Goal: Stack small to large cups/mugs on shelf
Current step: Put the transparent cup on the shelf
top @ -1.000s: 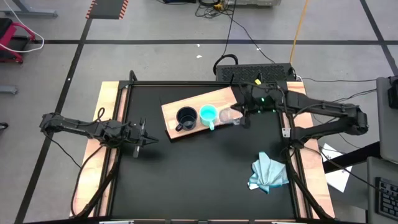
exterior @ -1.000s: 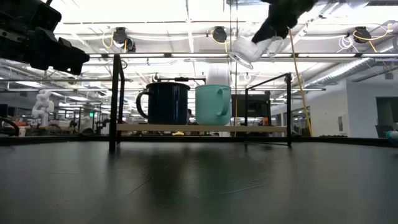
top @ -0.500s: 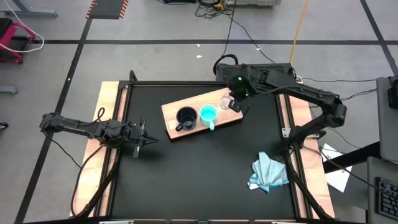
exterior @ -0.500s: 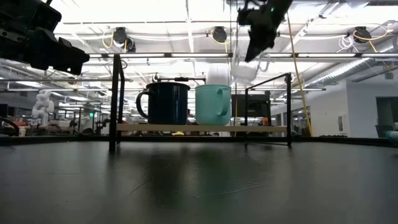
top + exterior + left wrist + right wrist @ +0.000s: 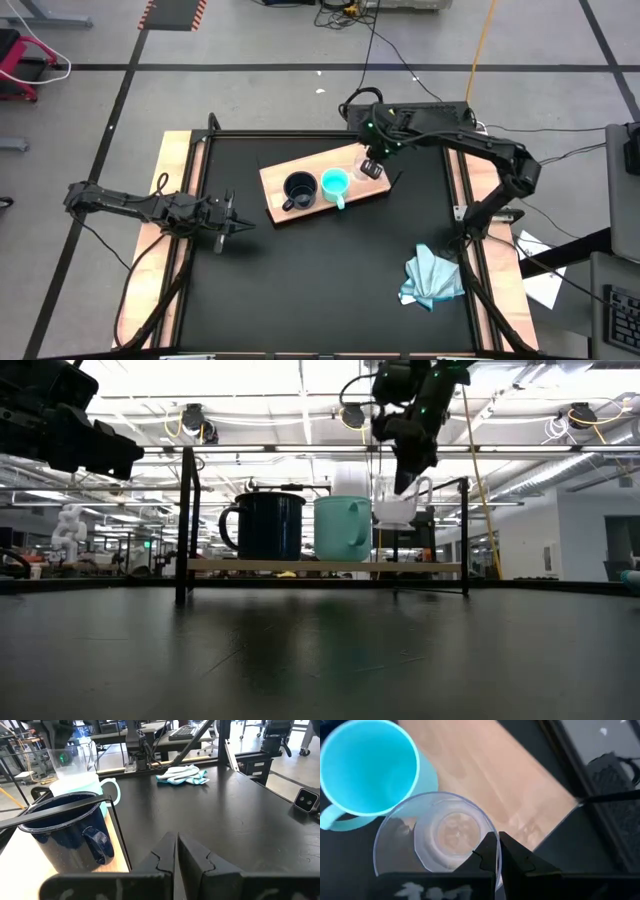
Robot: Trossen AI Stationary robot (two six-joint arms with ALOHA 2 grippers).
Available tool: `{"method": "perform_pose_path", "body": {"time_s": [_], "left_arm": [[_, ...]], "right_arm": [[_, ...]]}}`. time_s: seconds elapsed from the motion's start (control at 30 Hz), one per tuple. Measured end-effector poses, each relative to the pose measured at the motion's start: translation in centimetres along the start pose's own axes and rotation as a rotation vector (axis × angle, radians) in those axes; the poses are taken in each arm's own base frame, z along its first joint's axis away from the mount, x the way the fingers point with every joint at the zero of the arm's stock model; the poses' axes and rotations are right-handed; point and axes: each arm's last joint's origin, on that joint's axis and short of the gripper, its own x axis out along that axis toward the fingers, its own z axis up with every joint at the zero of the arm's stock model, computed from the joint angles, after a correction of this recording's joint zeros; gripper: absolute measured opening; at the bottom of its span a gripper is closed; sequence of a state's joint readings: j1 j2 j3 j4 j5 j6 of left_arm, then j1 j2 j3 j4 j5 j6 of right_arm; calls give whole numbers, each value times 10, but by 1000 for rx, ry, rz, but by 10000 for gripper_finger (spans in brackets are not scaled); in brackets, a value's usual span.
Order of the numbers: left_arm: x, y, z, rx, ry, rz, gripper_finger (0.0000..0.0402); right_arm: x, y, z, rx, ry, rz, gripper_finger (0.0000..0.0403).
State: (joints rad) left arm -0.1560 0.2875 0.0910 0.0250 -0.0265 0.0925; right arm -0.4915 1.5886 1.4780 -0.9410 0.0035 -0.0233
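Note:
A light wooden shelf board (image 5: 300, 165) lies at the table's far middle. On it stand a black mug (image 5: 298, 190) and, to its right, a turquoise mug (image 5: 334, 183), both upright on their bases. My right gripper (image 5: 371, 166) is shut on a small clear glass cup (image 5: 395, 510), above the board just right of the turquoise mug. The right wrist view looks down into the cup (image 5: 435, 840). My left gripper (image 5: 238, 226) is shut and empty, above the table's left side. My right gripper pinches the glass cup's rim (image 5: 489, 836) between its two fingers, one finger inside the cup and one outside. The fingers come from above, pointing down. The cup hangs upright, mouth up, its base (image 5: 394, 522) clear of the board.
A light-blue cloth (image 5: 432, 280) lies crumpled near the table's right edge. A black metal frame (image 5: 185, 525) stands around the board. Bare board (image 5: 510, 785) shows beside and beyond the turquoise mug (image 5: 367, 767).
My right gripper has carried the glass cup toward the table's far edge and a little left, then down toward the board beside the turquoise mug. The cup, tipped a second ago, now hangs upright.

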Motion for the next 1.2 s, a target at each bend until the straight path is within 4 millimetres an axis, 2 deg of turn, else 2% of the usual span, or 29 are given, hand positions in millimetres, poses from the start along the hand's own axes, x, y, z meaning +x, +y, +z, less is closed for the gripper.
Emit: {"method": "perform_pose_path", "body": {"time_s": [0.27,0.53,0.7,0.9,1.2], "left_arm": [[0,0,0,-2,0,0,24],[0,0,-1,-4,8,-1,24],[0,0,-1,-4,8,-3,24],[0,0,-1,3,8,-3,24],[0,0,-1,4,8,-4,24]], "right_arm": [[22,0,3,35,52,2,0],[33,0,6,64,65,-2,0],[34,-2,7,91,49,-82,0],[34,-2,4,112,77,-83,0],[45,2,-4,138,103,-81,0]]}}
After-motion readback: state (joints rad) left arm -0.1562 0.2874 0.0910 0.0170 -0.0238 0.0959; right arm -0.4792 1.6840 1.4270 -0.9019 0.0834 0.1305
